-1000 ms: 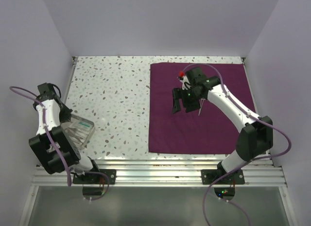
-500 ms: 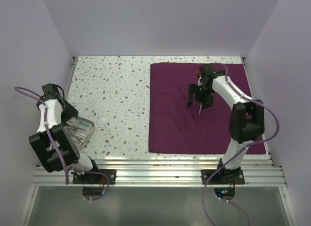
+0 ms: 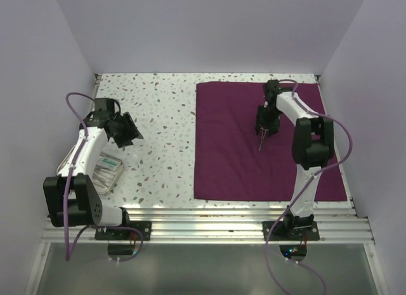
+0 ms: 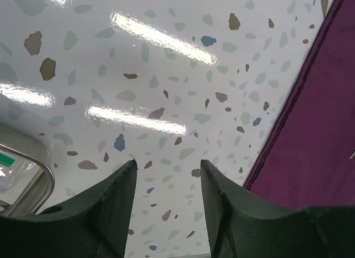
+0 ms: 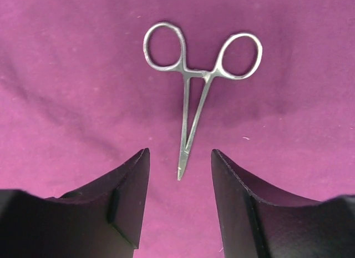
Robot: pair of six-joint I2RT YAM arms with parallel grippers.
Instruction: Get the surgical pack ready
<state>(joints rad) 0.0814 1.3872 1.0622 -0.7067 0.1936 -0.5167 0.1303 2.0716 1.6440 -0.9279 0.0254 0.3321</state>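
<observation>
right hand (image 5: pixel 179 153), jaws apart, hovers over the surgical pack (image 5: pixel 72 75).

arms (image 3: pixel 84 148): white links, black joints | cables (image 3: pixel 71 97): purple | gripper (image 4: pixel 167 165): dark, maybe black

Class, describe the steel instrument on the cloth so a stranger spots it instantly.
Find the large dark-purple cloth sheet on the speckled table's right side. Under the right claw lies a slim silver scissor-like clamp with two ring handles, the cloth's only metal tool.

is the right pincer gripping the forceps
No, the right pincer is open and the forceps lie untouched on the maroon cloth.
</observation>
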